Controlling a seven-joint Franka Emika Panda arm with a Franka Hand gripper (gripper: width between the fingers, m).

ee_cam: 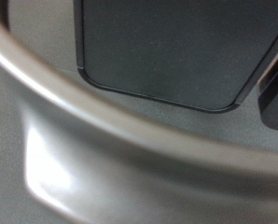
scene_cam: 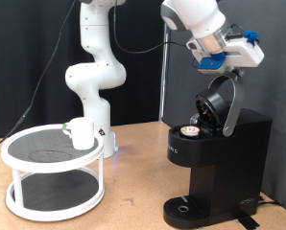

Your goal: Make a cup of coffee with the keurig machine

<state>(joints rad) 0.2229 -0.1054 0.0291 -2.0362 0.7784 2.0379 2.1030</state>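
Observation:
The black keurig machine (scene_cam: pixel 216 163) stands at the exterior view's right with its domed lid (scene_cam: pixel 217 103) raised. A small pod with a white and orange top (scene_cam: pixel 191 130) sits in the open chamber. My gripper (scene_cam: pixel 220 73) is right above the top of the lid's silver handle (scene_cam: pixel 235 103); whether it touches the handle does not show. The white cup (scene_cam: pixel 82 132) stands on the upper shelf of a round stand at the left, far from the gripper. The wrist view shows only a blurred silver handle arc (ee_cam: pixel 130 131) and a black surface (ee_cam: pixel 167 47) very close; no fingers show there.
The white two-tier round stand (scene_cam: pixel 28 177) takes up the exterior view's lower left. The arm's white base column (scene_cam: pixel 93 77) rises behind it. A grey panel stands behind the machine. The wooden table (scene_cam: pixel 133 206) lies between stand and machine.

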